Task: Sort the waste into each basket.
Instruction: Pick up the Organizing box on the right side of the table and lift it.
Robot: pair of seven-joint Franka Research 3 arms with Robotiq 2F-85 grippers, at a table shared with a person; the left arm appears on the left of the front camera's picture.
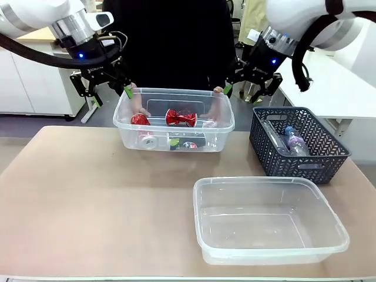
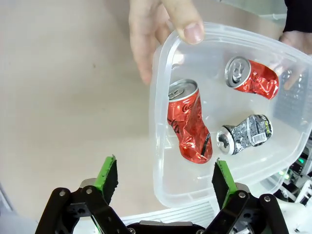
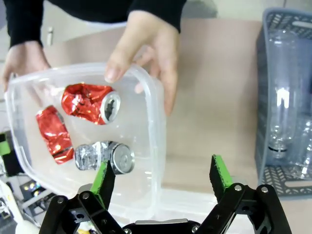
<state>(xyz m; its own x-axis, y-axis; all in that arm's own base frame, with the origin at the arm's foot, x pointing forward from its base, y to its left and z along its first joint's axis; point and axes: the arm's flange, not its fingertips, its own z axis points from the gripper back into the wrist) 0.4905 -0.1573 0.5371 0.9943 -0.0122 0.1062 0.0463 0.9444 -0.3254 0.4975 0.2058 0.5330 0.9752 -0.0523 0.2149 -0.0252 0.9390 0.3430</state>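
Observation:
A clear basket at the far middle of the table holds crushed cans: two red ones and a silver-black one. A person's hands grip its far rim. A second clear basket sits empty at the near right. My left gripper hovers open above the first basket's left end, and my right gripper hovers open above its right end. In the left wrist view the open gripper looks down on a red can. The right wrist gripper is open over the basket's rim.
A dark grey lattice basket at the right holds clear plastic bottles, also seen in the right wrist view as bottles. Bare tan tabletop spreads across the left and front.

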